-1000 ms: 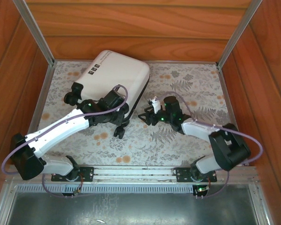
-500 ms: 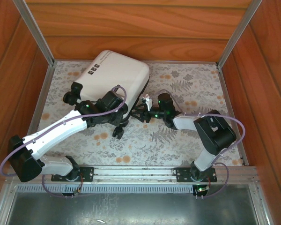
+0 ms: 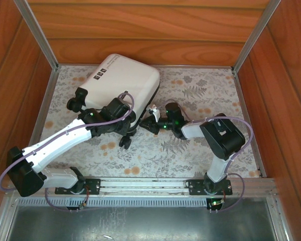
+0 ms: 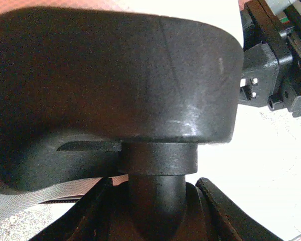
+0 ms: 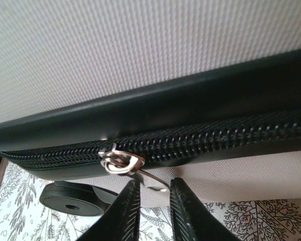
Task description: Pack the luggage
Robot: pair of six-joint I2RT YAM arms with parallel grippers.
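A: Entry one, the luggage [image 3: 123, 80]. Location?

B: White hard-shell suitcase, closed, lying flat and askew on the far-left part of the floral table cover [image 3: 205, 95]. Black label marks [image 3: 100, 75] face up. The interior is hidden.

A: What is cut off or hard to read?

B: In the left wrist view a black caster wheel [image 4: 110, 80] sits so close that its left side runs out of frame. From above, both sets of fingertips are too small and dark to separate from the case's black trim.

A: Entry two, the left gripper [image 4: 154, 183].

B: It is at the case's near corner. Its fingers [image 4: 220, 211] stand partly apart, one on each side of the wheel's stem [image 4: 158, 160]. The lower frame is dark, but the stem is most likely held.

A: Entry three, the right gripper [image 5: 153, 187].

B: It is at the case's right-hand edge, just under the black zipper [image 5: 215, 138], with the textured shell above. The jaws are narrow, with a slim gap showing between them. The silver zip pull [image 5: 121, 163] hangs from the slider, and its tab end lies at the mouth of that gap. I cannot tell whether it is pinched.

A: Anything else near them?

B: A second wheel [image 5: 72, 198] lies low and to the left of those fingertips, resting on the table cover.
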